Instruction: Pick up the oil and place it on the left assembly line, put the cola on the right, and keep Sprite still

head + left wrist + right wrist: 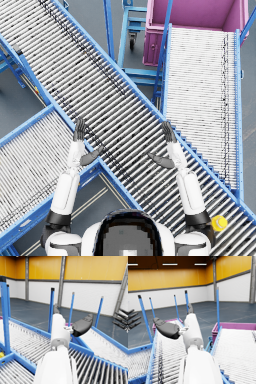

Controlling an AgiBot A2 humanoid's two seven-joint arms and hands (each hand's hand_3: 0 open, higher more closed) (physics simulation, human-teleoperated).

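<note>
Hovering spread and empty above the conveyor [120, 100], the left hand [81, 145] and right hand [169, 147] should confirm the yellow thing [218, 223] near the right elbow is oil before reaching.

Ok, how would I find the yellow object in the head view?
Take the long diagonal conveyor crossing the middle. Follow it to its lower right end, beside the right arm's shoulder. The small round yellow object sits on the rollers there, the only loose item in that view.
</note>
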